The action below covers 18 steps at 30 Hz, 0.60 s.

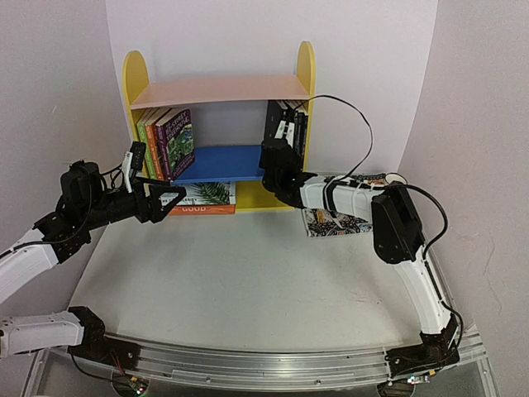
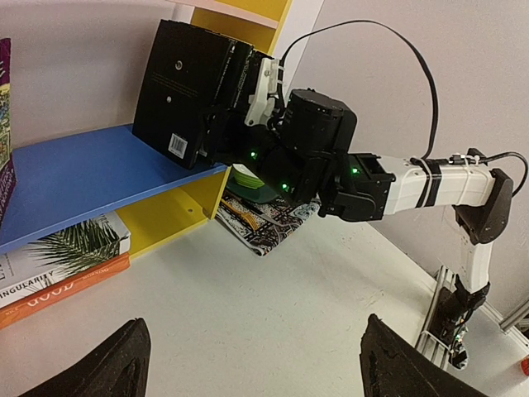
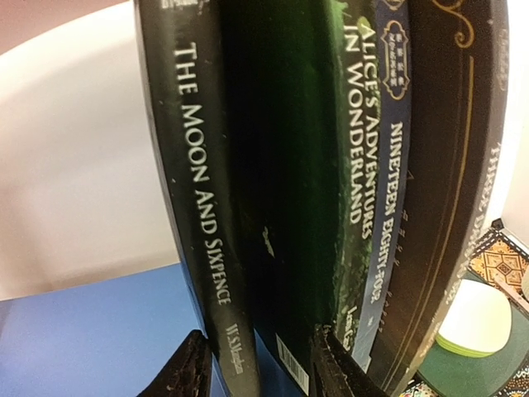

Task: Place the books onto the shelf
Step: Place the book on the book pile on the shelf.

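Shelf point(image 1: 219, 89): stands at the back of the surface point(image 1: 248, 281).

Blue board point(image 1: 219, 161): a group of upright books point(image 1: 169, 142) at its left end, green, orange and purple among them. A row of dark books point(image 3: 281, 165) stands at its right end.

Bottom compartment: a palm-leaf book point(image 2: 74, 248) lies flat on an orange book point(image 2: 58, 289).

Right fingers point(image 3: 192, 372): set either side of the dark spine at the row's end nearer the shelf's middle. Whether they press cannot be told.

Left fingers point(image 2: 124, 364): wide apart, holding nothing, above the surface in front of the shelf.

Patterned mat point(image 1: 331, 225): on the surface, right of the shelf.
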Tool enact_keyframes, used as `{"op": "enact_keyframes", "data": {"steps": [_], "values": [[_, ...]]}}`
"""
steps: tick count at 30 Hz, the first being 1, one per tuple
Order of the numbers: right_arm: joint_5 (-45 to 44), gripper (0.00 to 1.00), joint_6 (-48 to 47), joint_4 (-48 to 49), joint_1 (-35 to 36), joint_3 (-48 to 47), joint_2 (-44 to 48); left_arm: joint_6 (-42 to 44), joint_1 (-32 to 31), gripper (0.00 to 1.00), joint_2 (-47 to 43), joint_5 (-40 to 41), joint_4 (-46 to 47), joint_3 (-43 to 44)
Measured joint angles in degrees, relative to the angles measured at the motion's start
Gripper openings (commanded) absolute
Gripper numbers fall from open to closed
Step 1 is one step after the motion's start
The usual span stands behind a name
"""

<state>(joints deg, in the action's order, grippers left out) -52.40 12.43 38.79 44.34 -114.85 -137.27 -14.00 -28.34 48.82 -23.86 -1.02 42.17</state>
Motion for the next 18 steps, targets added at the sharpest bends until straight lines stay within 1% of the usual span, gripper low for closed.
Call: {"op": "enact_keyframes", "data": {"steps": [18], "values": [[-3.23,0.44,-0.57,1.62,0.68,4.09,2.32,-0.94,0.0,0.89,0.0,-0.02,-0.02,0.0]]}}
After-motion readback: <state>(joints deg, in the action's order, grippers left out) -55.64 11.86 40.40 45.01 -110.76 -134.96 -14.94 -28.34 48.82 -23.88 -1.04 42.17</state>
